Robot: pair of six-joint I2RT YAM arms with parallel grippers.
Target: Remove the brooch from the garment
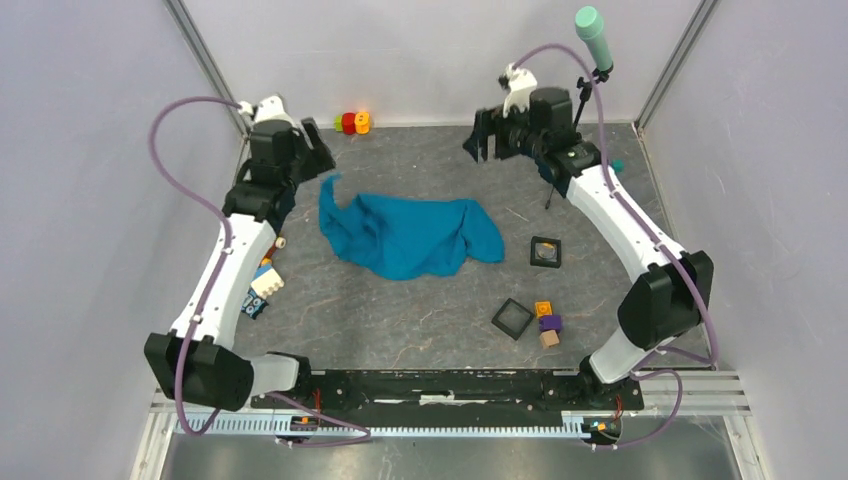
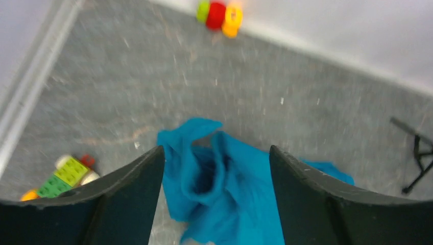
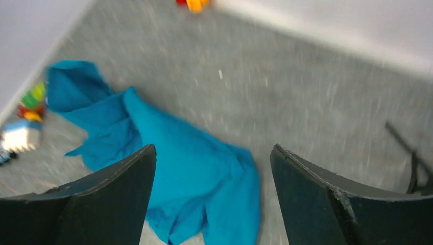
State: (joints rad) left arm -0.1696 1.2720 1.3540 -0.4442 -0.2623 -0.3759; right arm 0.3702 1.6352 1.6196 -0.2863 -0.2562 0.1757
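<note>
The garment [image 1: 405,235] is a crumpled blue cloth lying mid-table. It also shows in the left wrist view [image 2: 230,189] and the right wrist view [image 3: 173,153]. No whitish brooch shows on it in any view. My left gripper [image 1: 318,150] is open and empty, raised near the cloth's far left corner, with that corner between its fingers in its wrist view [image 2: 217,148]. My right gripper [image 1: 487,135] is open and empty, raised beyond the cloth's far right side [image 3: 214,146]. Both wrist views are blurred.
A red, yellow and green toy [image 1: 354,122] sits at the back wall. Toy blocks [image 1: 262,285] lie by the left arm. Two black square boxes [image 1: 545,251] [image 1: 512,318] and small blocks [image 1: 547,322] lie front right. A microphone tripod [image 1: 592,45] stands back right.
</note>
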